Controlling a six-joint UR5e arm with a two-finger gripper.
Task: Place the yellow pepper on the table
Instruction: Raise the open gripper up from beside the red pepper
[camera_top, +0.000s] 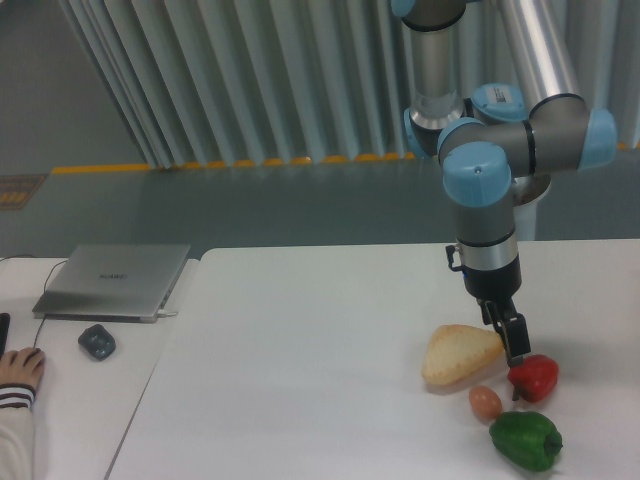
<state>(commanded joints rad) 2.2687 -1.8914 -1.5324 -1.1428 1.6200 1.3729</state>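
Observation:
The yellow pepper is out of view; nothing yellow and lobed shows anywhere. My gripper (514, 348) points down at the right side of the white table (300, 350). Its dark fingers are high above the table, in line in the picture with the gap between a wedge of bread (458, 354) and a red pepper (535, 376). The fingers are seen edge-on and look like one narrow dark bar, so the gap between them is unclear. I see nothing held in them.
A brown egg (485, 402) and a larger green pepper (525, 440) lie in front of the bread near the table's front edge. On the smaller desk at left are a closed laptop (115, 280), a dark mouse (97, 342) and a person's hand (20, 368).

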